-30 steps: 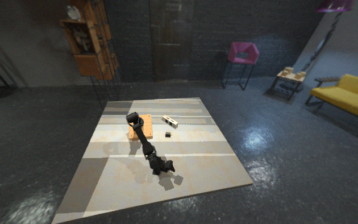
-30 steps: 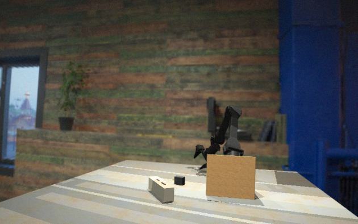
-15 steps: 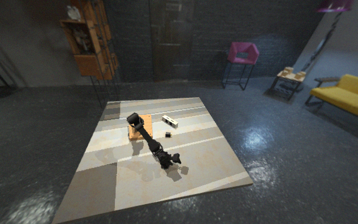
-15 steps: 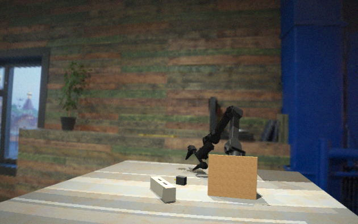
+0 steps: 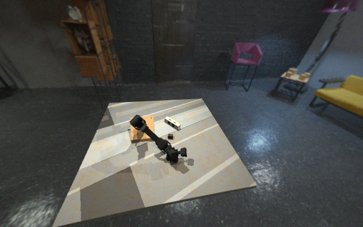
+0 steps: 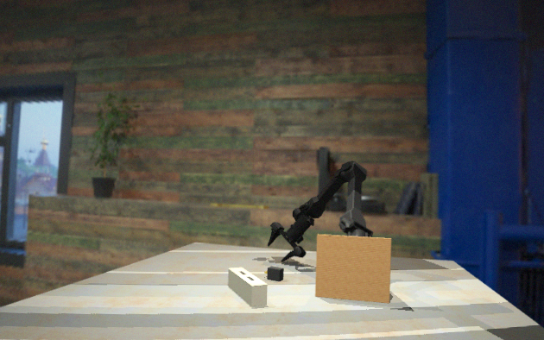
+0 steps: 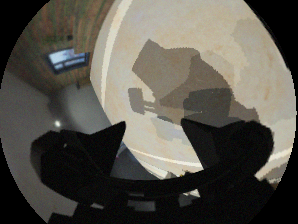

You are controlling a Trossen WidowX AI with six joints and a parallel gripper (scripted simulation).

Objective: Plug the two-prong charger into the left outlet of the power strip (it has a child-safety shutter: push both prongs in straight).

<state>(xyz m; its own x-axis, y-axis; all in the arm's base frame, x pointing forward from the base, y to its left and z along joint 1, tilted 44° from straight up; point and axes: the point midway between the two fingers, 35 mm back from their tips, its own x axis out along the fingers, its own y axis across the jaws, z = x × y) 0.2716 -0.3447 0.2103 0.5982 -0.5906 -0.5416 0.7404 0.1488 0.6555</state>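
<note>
The black charger (image 5: 170, 136) (image 6: 275, 273) lies on the table, its small brass prongs pointing sideways, to the right in the top view. The white power strip (image 5: 175, 124) (image 6: 255, 293) stands close to it, apart from it, with dark slots in its top. My gripper (image 6: 276, 253) (image 7: 153, 123) is open and empty. It hangs above the table, tilted downward, on the near side of the charger in the top view and not around it. In the wrist view the fingers frame bare table and shadow; I cannot make out the charger or strip clearly there.
A wooden block (image 5: 149, 127) (image 6: 354, 268) stands on the table beside the strip and charger, close to the arm. It rises higher than both in the exterior view. The table (image 5: 201, 173) (image 6: 142, 298) shows light and dark bands and shadows.
</note>
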